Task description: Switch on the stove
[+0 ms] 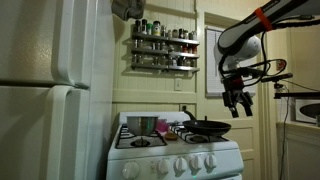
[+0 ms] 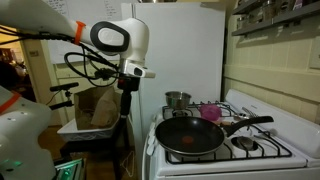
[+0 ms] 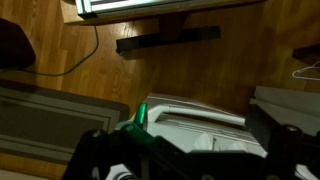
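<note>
The white stove stands beside the refrigerator, with a row of round white knobs on its front panel and black grates on top. It also shows in an exterior view. My gripper hangs open and empty in the air. It is off the stove's front side, above knob height and apart from the stove, as also seen in an exterior view. In the wrist view the two fingers are spread wide over the wooden floor, with a white appliance edge with a bar handle below.
A black frying pan, a metal pot and a pink cup sit on the burners. A tall white refrigerator flanks the stove. A spice rack hangs on the wall behind. A cart with a paper bag stands behind the arm.
</note>
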Controlling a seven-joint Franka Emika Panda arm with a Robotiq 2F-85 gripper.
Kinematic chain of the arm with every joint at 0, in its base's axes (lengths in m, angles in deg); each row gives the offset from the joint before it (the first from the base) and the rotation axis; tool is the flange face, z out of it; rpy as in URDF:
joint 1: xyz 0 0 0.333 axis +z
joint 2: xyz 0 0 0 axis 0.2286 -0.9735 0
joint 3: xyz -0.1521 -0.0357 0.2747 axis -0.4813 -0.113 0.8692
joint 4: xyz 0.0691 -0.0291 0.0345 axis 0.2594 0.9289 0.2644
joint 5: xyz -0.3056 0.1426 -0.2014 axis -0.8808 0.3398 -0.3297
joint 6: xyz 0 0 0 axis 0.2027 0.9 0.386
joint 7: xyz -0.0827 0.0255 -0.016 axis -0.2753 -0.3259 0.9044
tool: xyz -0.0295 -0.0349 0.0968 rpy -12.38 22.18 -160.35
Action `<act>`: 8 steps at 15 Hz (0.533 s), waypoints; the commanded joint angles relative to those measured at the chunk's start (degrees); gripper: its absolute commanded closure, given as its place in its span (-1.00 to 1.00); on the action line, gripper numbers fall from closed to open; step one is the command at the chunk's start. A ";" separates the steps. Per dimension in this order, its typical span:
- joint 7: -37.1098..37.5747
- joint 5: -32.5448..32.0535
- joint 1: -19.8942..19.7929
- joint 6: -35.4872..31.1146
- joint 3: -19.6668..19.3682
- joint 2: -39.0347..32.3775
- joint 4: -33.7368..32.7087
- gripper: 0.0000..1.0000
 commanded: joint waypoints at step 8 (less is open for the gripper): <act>8.86 14.15 4.54 -0.13 4.35 -4.58 -3.88 -1.00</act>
